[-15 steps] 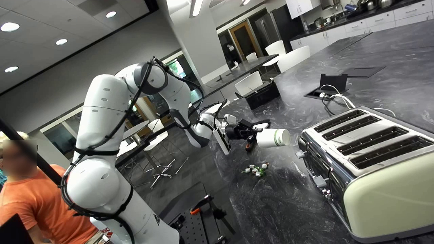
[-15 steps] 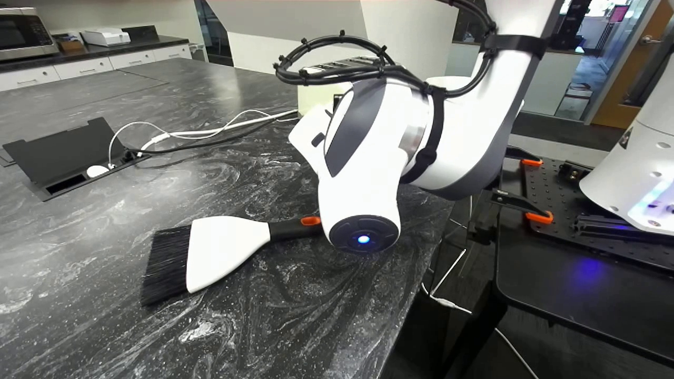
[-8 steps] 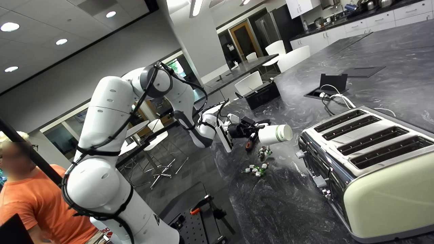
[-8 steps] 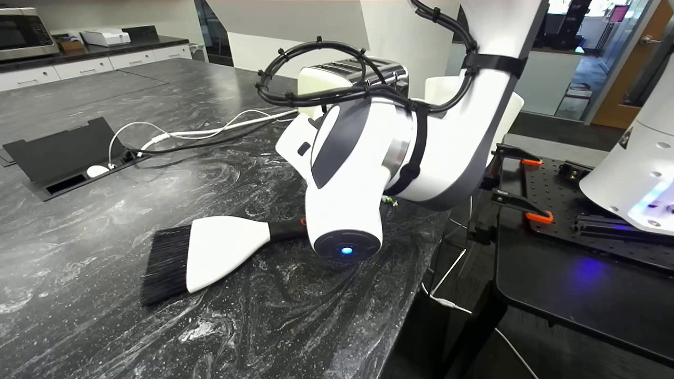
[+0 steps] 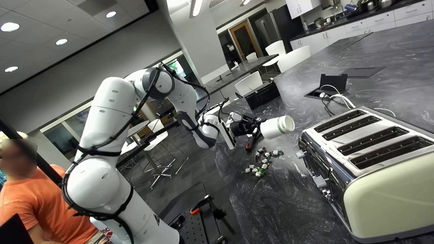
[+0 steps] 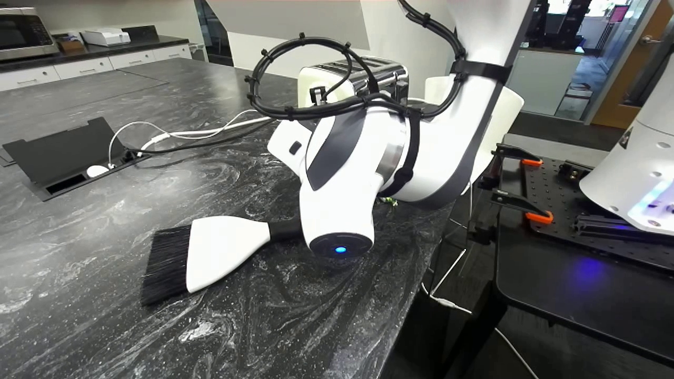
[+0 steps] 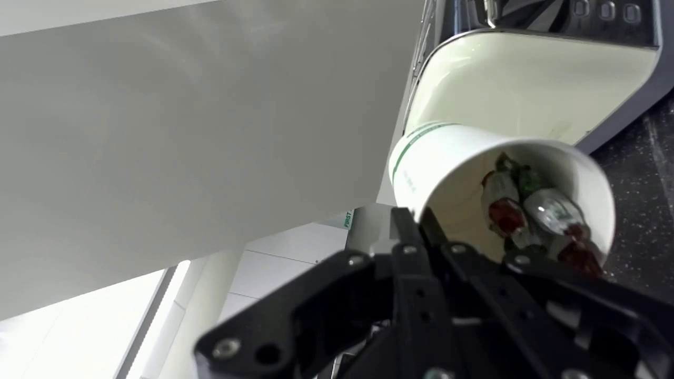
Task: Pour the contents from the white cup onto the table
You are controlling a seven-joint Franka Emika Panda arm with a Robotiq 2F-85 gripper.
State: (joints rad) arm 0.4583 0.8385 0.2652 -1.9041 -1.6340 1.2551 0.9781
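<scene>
1. Pinching the white cup (image 5: pixel 272 128) by its wall at the mouth, the gripper (image 7: pixel 416 215) has one finger on each side of the rim.
2. The cup lies on its side in the air above the tabletop (image 5: pixel 288 200), its mouth turned toward the gripper and its green-banded base facing away.
3. Inside the cup, the wrist view shows several wrapped pieces (image 7: pixel 553 210), silver, red and green.
4. More pieces (image 5: pixel 264 166) lie loosely scattered on the tabletop, near and below the cup.
5. A cream toaster (image 5: pixel 386 203) stands on the same tabletop, apart from the cup.
6. A brush (image 6: pixel 226 252), white-headed with black bristles, also lies there.
7. In an exterior view the arm (image 6: pixel 337 205) hides the cup and part of the brush handle; a few green bits show just beside it.
</scene>
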